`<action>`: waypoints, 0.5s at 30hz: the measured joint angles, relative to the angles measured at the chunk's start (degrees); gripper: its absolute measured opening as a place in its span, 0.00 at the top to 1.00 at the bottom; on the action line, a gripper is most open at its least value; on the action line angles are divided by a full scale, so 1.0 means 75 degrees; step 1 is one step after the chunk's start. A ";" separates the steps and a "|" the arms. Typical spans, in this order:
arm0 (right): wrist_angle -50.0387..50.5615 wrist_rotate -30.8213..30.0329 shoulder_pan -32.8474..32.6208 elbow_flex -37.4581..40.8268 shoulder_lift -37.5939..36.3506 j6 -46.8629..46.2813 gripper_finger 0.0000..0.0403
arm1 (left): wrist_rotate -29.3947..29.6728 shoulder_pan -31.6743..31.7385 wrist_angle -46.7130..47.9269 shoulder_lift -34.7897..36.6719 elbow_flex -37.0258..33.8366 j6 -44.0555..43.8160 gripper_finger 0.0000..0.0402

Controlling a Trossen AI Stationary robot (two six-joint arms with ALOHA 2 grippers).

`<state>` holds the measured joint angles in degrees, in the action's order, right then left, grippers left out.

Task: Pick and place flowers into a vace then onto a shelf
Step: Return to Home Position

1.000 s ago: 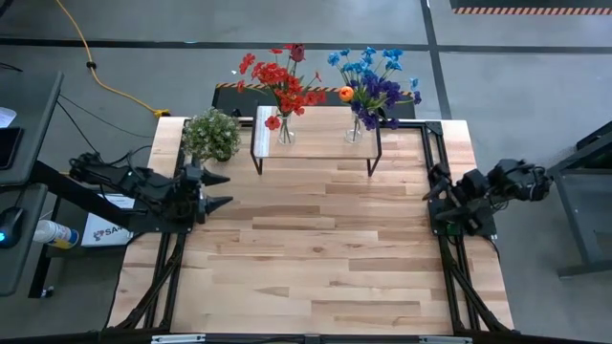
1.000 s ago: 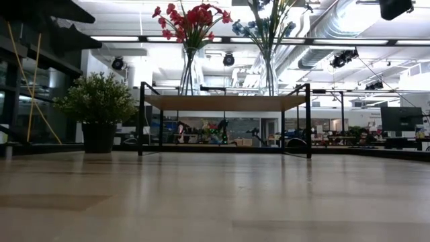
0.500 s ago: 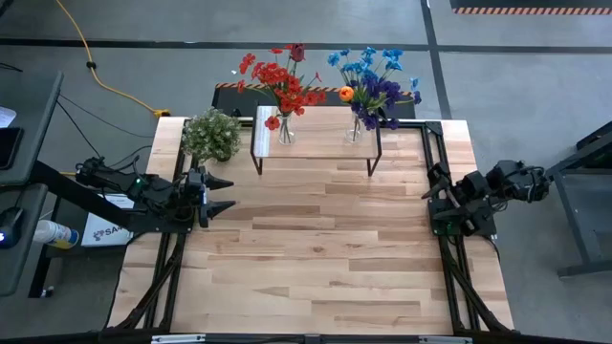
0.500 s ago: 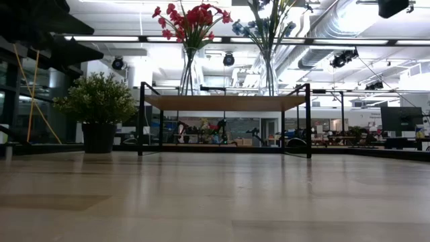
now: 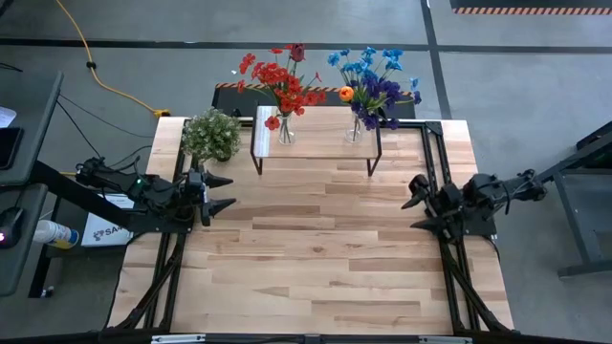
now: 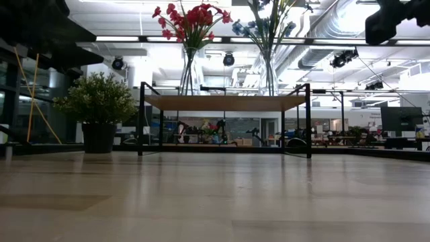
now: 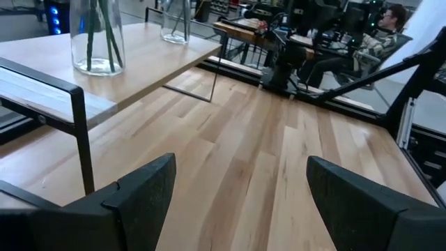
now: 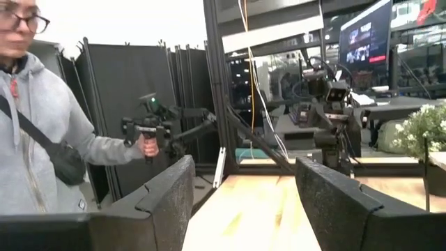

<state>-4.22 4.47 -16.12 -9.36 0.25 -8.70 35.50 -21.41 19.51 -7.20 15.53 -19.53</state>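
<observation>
The left jaws by the desk's point(image 5: 316, 268) left edge and the right jaws by its right edge are open, empty. The flowers point(image 5: 287, 81) stand in two glass vases point(image 5: 285, 134) on the shelf point(image 5: 320, 129) at the far side: top-heavy, slick and breakable, I judge, best gripped low on the glass. The desk is smooth plank; a person point(image 8: 42, 139) stands in the workshop beyond.

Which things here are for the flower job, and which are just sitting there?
For the job: red flowers and blue-purple flowers in clear glass vases; wooden-topped black-legged shelf; left gripper and right gripper, jaws open, at the table's sides.
Just sitting: bushy pale-green potted plant; yellow cable.
</observation>
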 joint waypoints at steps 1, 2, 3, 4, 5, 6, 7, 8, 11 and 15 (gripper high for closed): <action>-0.0075 -0.0002 0.0000 0.0070 0.0000 -0.0006 0.41 | -0.0017 0.0002 0.0000 0.0000 0.0000 -0.0003 0.11; -0.0094 0.0000 0.0001 0.0143 0.0000 -0.0014 0.41 | -0.0030 0.0002 -0.0003 0.0000 0.0000 -0.0003 0.11; -0.0087 0.0005 0.0000 0.0196 0.0003 -0.0017 0.41 | -0.0052 0.0002 -0.0003 0.0000 0.0000 -0.0006 0.11; -0.0109 0.0000 0.0000 0.0239 0.0003 -0.0025 0.41 | -0.0058 0.0002 -0.0006 -0.0002 0.0000 -0.0009 0.11; -0.0115 0.0003 0.0000 0.0262 0.0003 -0.0025 0.41 | -0.0059 0.0002 -0.0006 -0.0006 0.0000 -0.0009 0.11; -0.0163 0.0016 0.0000 0.0265 0.0003 -0.0025 0.41 | -0.0070 0.0002 -0.0009 -0.0012 -0.0004 -0.0011 0.11; -0.0204 0.0030 0.0000 0.0259 0.0003 -0.0013 0.41 | -0.0093 0.0002 -0.0102 -0.0012 -0.0048 -0.0012 0.11; -0.0211 0.0069 0.0000 0.0259 0.0003 0.0001 0.41 | -0.0115 0.0002 -0.0307 -0.0012 -0.0150 0.0009 0.11; -0.0273 0.0286 0.0000 0.0259 0.0003 0.0144 0.41 | -0.0314 0.0002 -0.1244 -0.0015 -0.0635 0.0363 0.11; -0.0473 0.0677 0.0000 0.0259 0.0003 0.0360 0.41 | -0.0360 0.0000 -0.1999 -0.0014 -0.1126 0.0566 0.11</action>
<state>-7.77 9.55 -16.12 -7.42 0.27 -6.00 32.80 -21.41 4.52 -7.31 7.08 -15.28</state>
